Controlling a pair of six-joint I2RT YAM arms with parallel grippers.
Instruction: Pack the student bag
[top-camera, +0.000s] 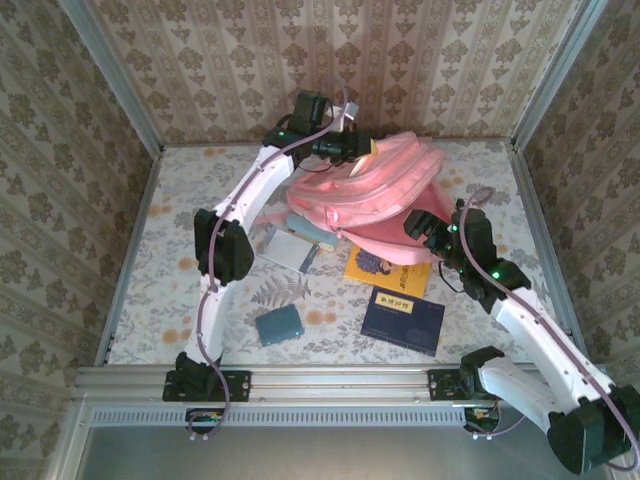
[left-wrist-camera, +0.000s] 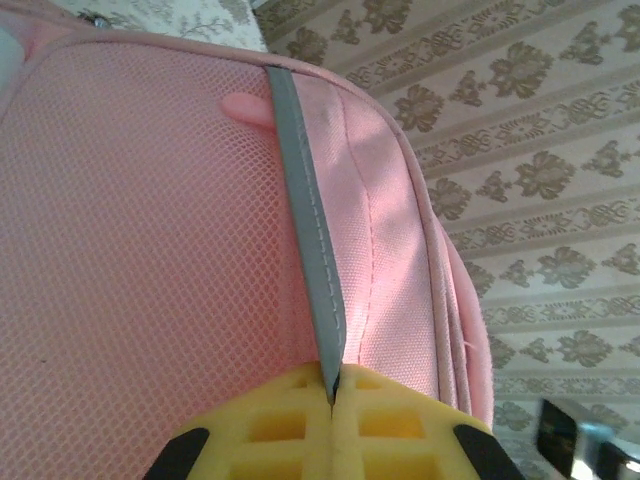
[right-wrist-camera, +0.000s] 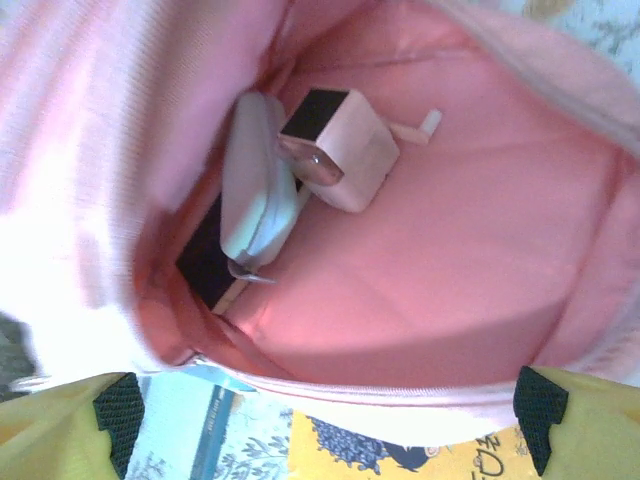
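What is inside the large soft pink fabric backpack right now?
Inside the pink fabric backpack lie a pale pink boxy block with a dark face, a pale rounded pouch beside it, and a dark flat item under the pouch. Deeper corners are hidden by fabric folds.

Open student bag (right-wrist-camera: 450, 250) mouth, pink box (right-wrist-camera: 340, 150) and pale case (right-wrist-camera: 255, 180) deep inside

Surface (top-camera: 170, 290): pale floral-patterned top, walled on three sides. Student bag (top-camera: 370, 185) at far centre, the largest item. Yellow book (top-camera: 390, 272) just in front, its far edge tucked under the bag. Navy book (top-camera: 403, 320) nearer, just beside the yellow one. Grey booklet (top-camera: 285, 250) at the bag's left corner. Small teal case (top-camera: 279, 325) lies apart, near-left of centre.
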